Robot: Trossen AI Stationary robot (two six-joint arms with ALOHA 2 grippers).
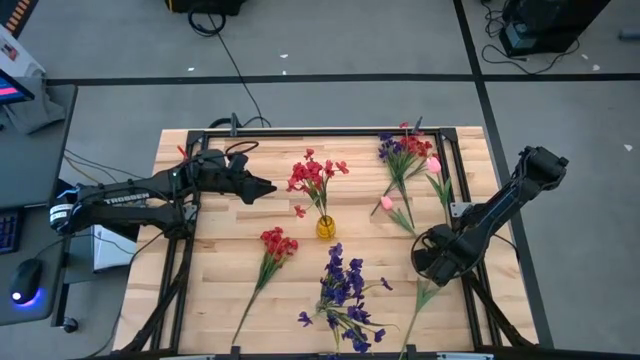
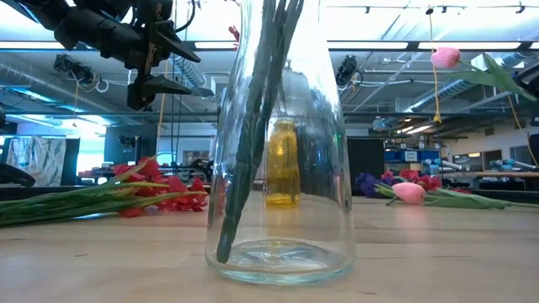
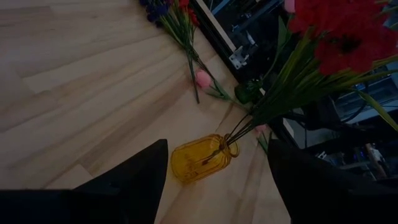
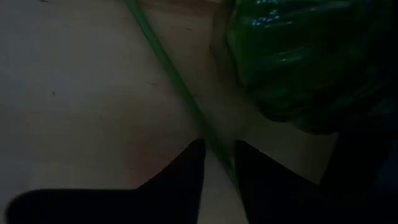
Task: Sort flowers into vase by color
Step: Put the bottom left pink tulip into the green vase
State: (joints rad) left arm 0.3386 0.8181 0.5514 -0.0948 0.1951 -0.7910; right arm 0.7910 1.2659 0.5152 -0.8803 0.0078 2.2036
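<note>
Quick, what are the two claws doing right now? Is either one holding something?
Left gripper: jaws open, holding nothing, raised beside the red flowers in the yellow vase.
Right gripper: jaws closing around a thin green stem, low at the table.

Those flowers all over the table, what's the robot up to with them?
It is sorting artificial flowers into vases by color. Red flowers already stand in the small yellow vase, and purple ones sit in a clear vase. The right gripper is down at the table's right side, its fingers closing around a thin green stem beside a green vase. The left gripper hovers open near the red bunch. More red, purple and pink sprigs lie loose on the table.
</note>
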